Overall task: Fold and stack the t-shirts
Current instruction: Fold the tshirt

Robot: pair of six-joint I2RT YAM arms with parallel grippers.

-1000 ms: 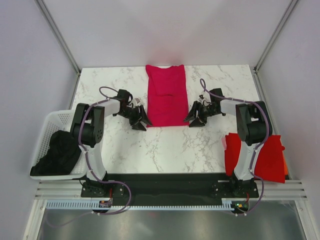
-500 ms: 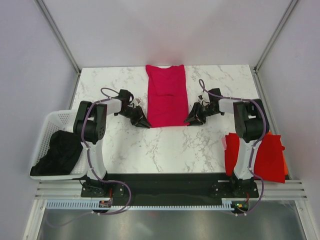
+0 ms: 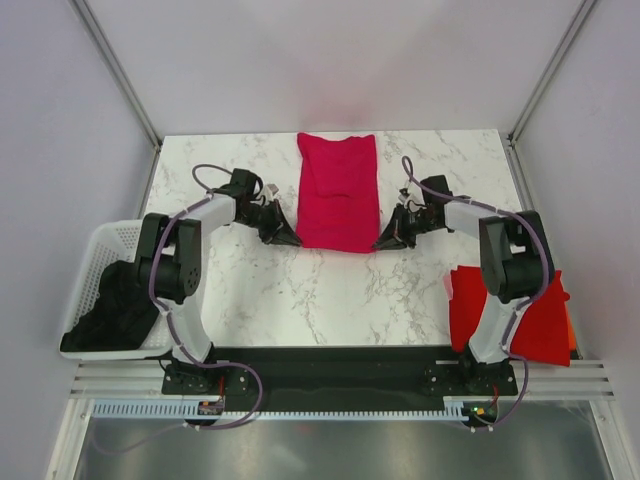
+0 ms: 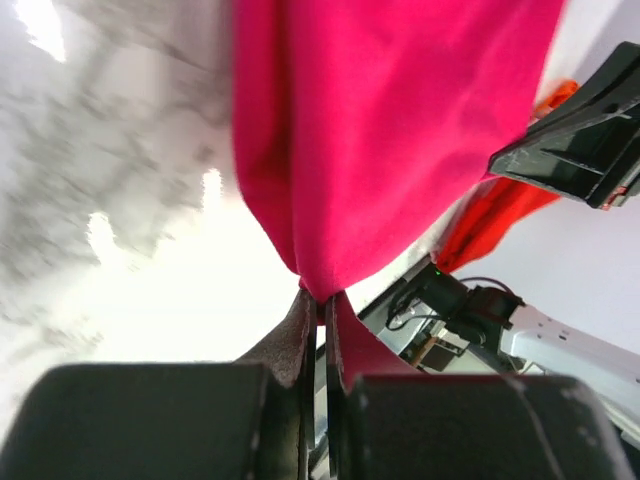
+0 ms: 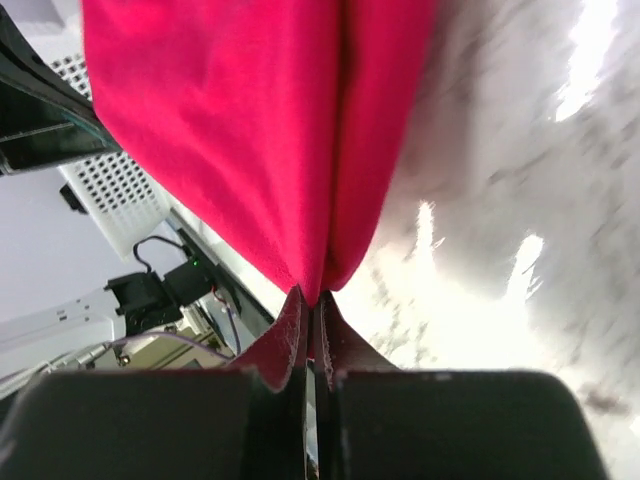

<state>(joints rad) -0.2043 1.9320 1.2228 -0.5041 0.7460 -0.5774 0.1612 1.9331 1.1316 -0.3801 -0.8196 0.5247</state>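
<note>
At the near right corner of the surface [image 3: 330, 290] a red t-shirt [image 3: 540, 315] lies folded in a neat rectangle on a pile, with a sliver of an orange t-shirt [image 3: 571, 335] showing under it; both look folded, so much of the task seems done and a stack has begun. At the near left a white basket [image 3: 100, 250] holds a dark cloth [image 3: 115, 305]. Farther in, the left tool [image 3: 285, 237] and the right tool [image 3: 388, 240] sit at the two near corners of the crimson-pink t-shirt [image 3: 338, 195]. Each wrist view shows the fingers pressed together with only a thin seam between them and a pinch of pink hem caught at the tips, so both are clamped on that shirt. The shirt runs from the tools to the far edge as a narrow strip, its sides apparently already turned in. What appears left for it is the crosswise fold, near hem carried toward the collar.
</note>
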